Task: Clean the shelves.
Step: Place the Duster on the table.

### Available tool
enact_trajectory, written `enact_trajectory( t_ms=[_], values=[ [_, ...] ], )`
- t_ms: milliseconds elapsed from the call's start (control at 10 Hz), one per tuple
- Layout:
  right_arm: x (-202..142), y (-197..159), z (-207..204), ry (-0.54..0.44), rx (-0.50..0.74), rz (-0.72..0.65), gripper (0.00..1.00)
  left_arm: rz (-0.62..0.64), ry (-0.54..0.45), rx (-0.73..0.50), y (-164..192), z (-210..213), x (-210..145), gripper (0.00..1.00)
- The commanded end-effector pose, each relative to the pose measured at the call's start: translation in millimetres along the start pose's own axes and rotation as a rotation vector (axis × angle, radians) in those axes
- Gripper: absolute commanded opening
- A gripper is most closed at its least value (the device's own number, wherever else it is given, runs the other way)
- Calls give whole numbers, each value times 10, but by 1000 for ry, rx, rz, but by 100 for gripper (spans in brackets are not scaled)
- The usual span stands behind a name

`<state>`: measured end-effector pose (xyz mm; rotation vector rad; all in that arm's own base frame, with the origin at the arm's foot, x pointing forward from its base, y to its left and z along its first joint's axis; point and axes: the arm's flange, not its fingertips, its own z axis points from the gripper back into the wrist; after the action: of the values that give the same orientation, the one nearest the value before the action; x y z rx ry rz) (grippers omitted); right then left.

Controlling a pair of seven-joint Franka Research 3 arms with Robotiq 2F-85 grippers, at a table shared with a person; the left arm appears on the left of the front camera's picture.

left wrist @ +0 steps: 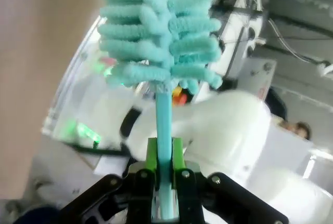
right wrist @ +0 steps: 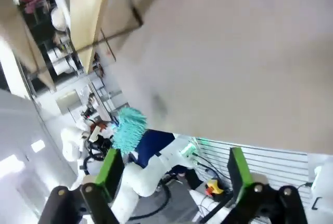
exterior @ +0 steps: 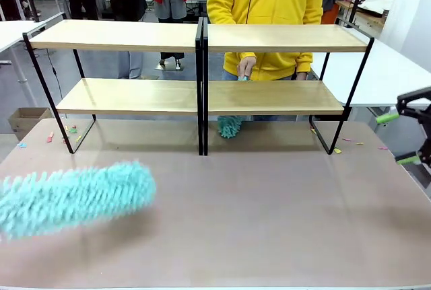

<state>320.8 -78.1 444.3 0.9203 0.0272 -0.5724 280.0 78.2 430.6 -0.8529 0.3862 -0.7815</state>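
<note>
A: Any words, brands or numbers to read here?

B: None. The shelves (exterior: 202,38) carry bare light-wood boards, and the tabletop (exterior: 269,209) has no print on it.

A: What about the person's yellow top (exterior: 266,7), or the cardboard box (exterior: 23,120) on the floor at the far left?

B: Both are plain as far as can be made out. The wrist views are too blurred to show any lettering.

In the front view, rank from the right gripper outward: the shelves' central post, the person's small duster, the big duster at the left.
From the right gripper:
1. Person's small duster, under the lower board, just right of centre.
2. Central post of the shelves, just beyond the small duster.
3. Big duster, far left, near edge.
</note>
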Motion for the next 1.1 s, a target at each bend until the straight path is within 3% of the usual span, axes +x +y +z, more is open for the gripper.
enact_trajectory(
  t_ms=[0, 100, 200, 300, 500, 600, 700, 1000],
  values=[
    [-602, -866, -833, 0, 1, -49, 100, -6, 99, 58, -55, -105, -77, 12],
    [0, 0, 0, 0, 0, 0, 100, -6, 99, 58, -55, -105, -77, 12],
    [0, 0, 0, 0, 0, 0, 100, -6, 99, 58, -55, -105, -77, 12],
    [0, 0, 0, 0, 0, 0, 100, 22, 29, 19, 4, -3, 11, 12],
    [0, 0, 0, 0, 0, 0, 100, -181, 126, 21, 314, 96, 515, 12],
    [0, 0, 0, 0, 0, 0, 100, -241, 120, 39, 391, 153, 695, 12],
    [0, 0, 0, 0, 0, 0, 100, -251, 143, 53, 455, 228, 826, 12],
    [0, 0, 0, 0, 0, 0, 100, -211, 87, 86, 602, 446, 966, 12]
  ],
)
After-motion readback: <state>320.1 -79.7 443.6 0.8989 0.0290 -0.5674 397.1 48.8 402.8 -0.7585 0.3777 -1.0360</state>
